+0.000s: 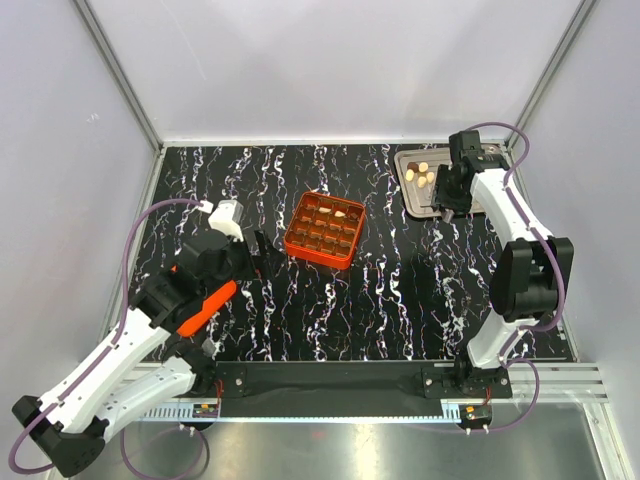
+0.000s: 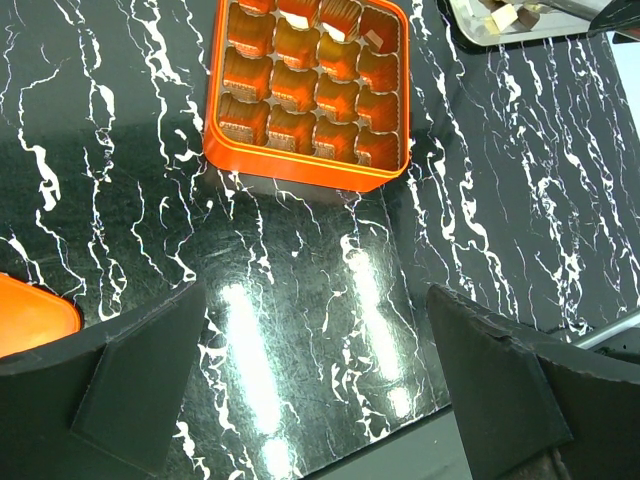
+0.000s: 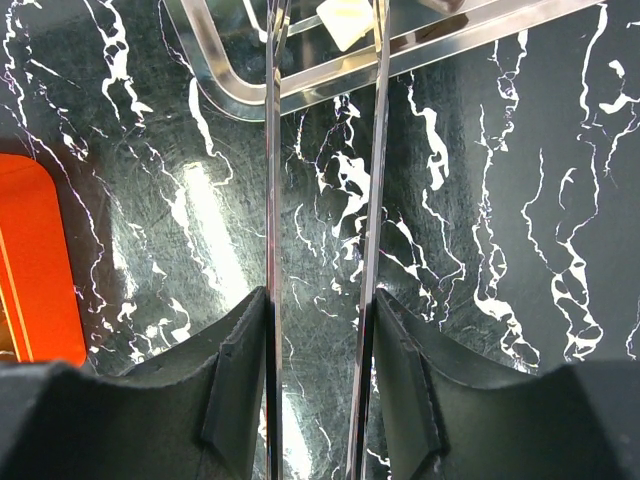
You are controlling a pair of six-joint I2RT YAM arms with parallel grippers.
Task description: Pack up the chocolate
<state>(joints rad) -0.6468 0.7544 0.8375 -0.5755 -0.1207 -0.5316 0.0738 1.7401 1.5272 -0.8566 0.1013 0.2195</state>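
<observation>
**State.** The right gripper (image 3: 320, 298) is closed to a narrow gap on the tweezers (image 3: 272, 200), with its pads pressing both blades. The blades reach over the rim of the tray (image 3: 228, 92), and one cream piece (image 3: 345, 22) lies between them near the tips. The tips run out of frame, so it cannot be told whether they pinch it. The left gripper (image 2: 315, 300) hangs wide and empty above the table (image 2: 300, 330), just short of the box (image 2: 300, 168).

**Chocolate (image 1: 422, 167).** Several cream pieces lie on the tray at the far right. A few sit in the far row of the box.

**Hazards.**
1. Light squeeze: the piece is likely to slip off the smooth blades during the lift or the carry, since the box is well apart from the tray.
2. Hard squeeze: the blades may dent or crack the piece.
3. Off-centre pinch: the piece may pivot and flick out.
4. Low tips: they may catch the tray rim, shift the tray and scatter the pieces.
5. Tilted release: the cells are small, so the piece may rest on a divider or land in a filled cell.
6. Left gripper drift: it may nudge the box off its position.
</observation>
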